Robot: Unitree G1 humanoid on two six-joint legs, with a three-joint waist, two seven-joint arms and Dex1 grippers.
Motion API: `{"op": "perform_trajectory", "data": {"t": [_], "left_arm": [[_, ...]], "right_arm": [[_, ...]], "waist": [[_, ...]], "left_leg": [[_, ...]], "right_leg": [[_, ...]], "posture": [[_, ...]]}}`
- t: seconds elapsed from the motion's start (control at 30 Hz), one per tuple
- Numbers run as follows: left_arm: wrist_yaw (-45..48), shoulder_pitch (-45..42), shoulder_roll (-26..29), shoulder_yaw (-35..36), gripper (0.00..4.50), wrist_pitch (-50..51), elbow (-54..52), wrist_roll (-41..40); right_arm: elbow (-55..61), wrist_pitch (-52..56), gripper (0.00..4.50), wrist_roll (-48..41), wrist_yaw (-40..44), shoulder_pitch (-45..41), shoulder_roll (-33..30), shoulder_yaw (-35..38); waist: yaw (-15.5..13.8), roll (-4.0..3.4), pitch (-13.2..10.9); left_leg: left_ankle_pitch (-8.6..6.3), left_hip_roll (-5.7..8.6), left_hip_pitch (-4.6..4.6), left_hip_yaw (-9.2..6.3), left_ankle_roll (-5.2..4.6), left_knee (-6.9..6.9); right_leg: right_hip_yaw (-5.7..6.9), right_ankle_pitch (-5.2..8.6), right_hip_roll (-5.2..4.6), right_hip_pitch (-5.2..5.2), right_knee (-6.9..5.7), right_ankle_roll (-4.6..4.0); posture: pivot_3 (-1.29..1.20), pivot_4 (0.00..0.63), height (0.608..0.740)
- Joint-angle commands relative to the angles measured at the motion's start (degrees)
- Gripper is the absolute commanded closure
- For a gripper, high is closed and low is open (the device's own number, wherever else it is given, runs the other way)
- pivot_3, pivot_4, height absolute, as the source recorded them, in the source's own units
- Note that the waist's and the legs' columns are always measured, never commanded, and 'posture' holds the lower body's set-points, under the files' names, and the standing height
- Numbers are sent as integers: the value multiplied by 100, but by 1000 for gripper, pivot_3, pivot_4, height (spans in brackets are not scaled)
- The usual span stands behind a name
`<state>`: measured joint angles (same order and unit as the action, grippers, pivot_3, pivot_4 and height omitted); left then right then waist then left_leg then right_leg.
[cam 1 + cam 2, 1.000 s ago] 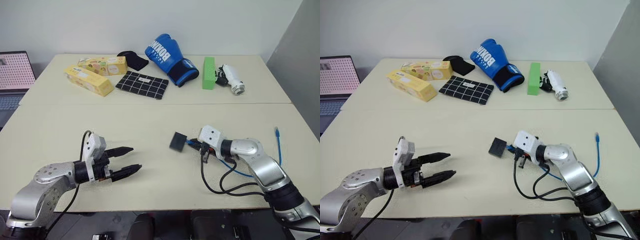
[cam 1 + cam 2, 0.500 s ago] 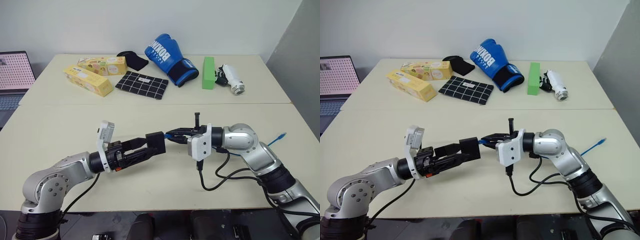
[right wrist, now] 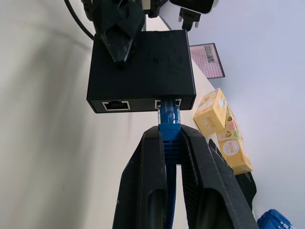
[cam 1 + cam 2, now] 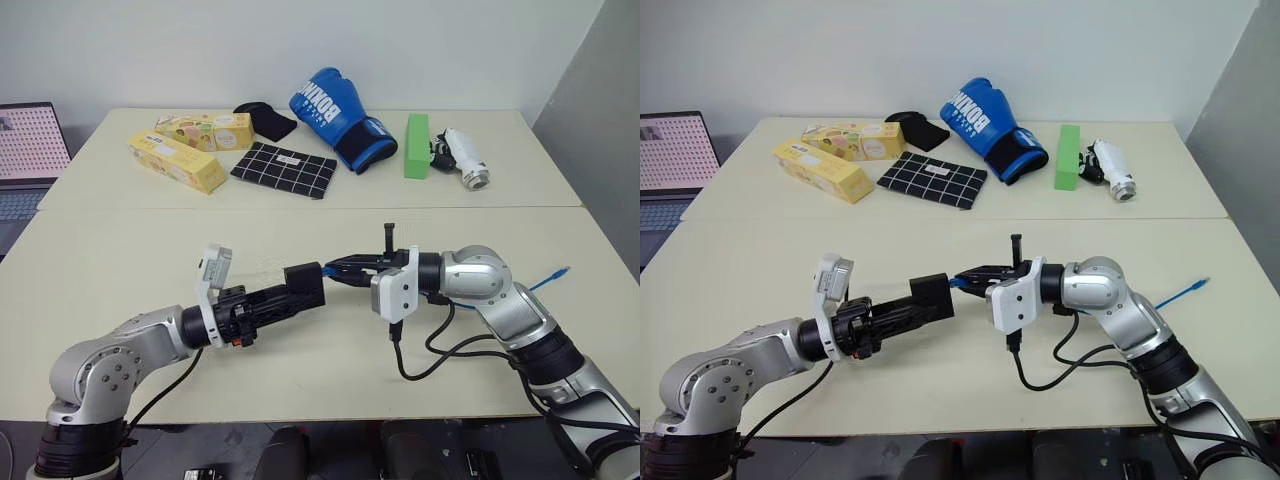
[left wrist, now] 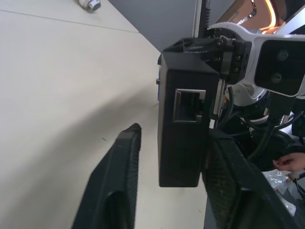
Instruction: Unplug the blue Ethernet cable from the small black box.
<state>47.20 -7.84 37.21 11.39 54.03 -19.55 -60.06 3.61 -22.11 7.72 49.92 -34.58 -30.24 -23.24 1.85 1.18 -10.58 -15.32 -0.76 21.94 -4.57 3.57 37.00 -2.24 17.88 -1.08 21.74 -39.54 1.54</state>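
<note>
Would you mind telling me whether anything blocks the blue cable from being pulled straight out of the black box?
Nothing visible does. The right gripper is shut on the blue Ethernet cable just behind its plug, the left gripper is closing on the small black box above the table, and only open air lies behind.

Box (image 4: 304, 284) above the counter (image 4: 120, 260), between left claw (image 4: 290, 290) and right claw (image 4: 335, 268); cable (image 3: 168, 125) in its port

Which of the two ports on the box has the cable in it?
On the small black box, the port nearest the right hand holds the blue Ethernet cable; the neighbouring port is empty.
</note>
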Motion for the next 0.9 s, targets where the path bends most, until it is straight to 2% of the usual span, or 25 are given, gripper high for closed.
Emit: {"op": "perform_trajectory", "data": {"t": [0.03, 0.23, 0.3, 0.37, 0.5, 0.57, 0.73, 0.83, 0.9], "left_arm": [[-1, -36, -57, -47, 3572, -210, 70, 189], [159, 31, -13, -78, 3705, -284, 98, 275], [233, 66, 12, -90, 3705, -311, 105, 314], [300, 63, 21, -98, 3706, -340, 147, 369], [496, 15, 54, -176, 3706, -469, 248, 584], [703, -29, 83, -274, 3706, -662, 334, 780], [1438, -128, 177, -524, 3706, -1347, 627, 1292], [1815, -295, 143, -656, 3706, -1798, 874, 1569], [2023, -385, 106, -721, 3706, -2002, 996, 1665]], "right_arm": [[219, -240, 4365, 18, -68, -59, 52, 96], [224, -318, 4365, 58, -29, -3, 28, 55], [225, -323, 3664, -12, 54, 44, -33, 65], [252, -325, 3378, -108, 168, 81, -125, 97], [406, -120, 2478, -425, 409, 149, -297, 199], [731, 602, 2134, -1009, 680, 300, -456, 335], [1680, 3670, 846, -2999, 786, 609, -620, 740], [1968, 5574, 817, -4491, 471, 656, -524, 1061], [1973, 6238, 817, -4924, 230, 609, -377, 1201]], "waist": [[-1, 0, 0], [0, 0, 0], [0, 0, 0], [0, 0, 0], [-2, 0, 0], [-3, 0, 0], [-12, 0, 0], [-14, 0, 0], [-7, 0, 0]], "left_leg": [[0, 0, 0, 0, 0, 0], [0, 1, 0, 0, 0, 0], [0, 1, 0, 1, 0, 0], [0, 1, 0, 0, 0, 0], [0, 1, 0, 0, -1, 0], [0, 1, 0, 0, -1, 0], [0, -3, 2, -5, -1, 0], [-1, -6, 3, -9, -1, 0], [-1, -3, 2, -7, -2, -1]], "right_leg": [[0, 0, 0, 0, 0, 0], [0, 0, 0, 0, 0, 0], [-1, 0, 0, 0, 0, 0], [0, 0, 0, 0, 1, 0], [0, 0, 0, 0, 1, 0], [0, 0, 0, -1, 1, 0], [-5, 0, -3, -2, 3, 0], [-5, 0, -5, -3, 3, -2], [-5, 0, -5, -3, 3, -2]], "posture": [[0, 150, 740], [0, 150, 740], [0, 150, 740], [0, 150, 740], [0, 150, 740], [0, 150, 740], [0, 150, 740], [0, 150, 740], [0, 150, 740]]}}
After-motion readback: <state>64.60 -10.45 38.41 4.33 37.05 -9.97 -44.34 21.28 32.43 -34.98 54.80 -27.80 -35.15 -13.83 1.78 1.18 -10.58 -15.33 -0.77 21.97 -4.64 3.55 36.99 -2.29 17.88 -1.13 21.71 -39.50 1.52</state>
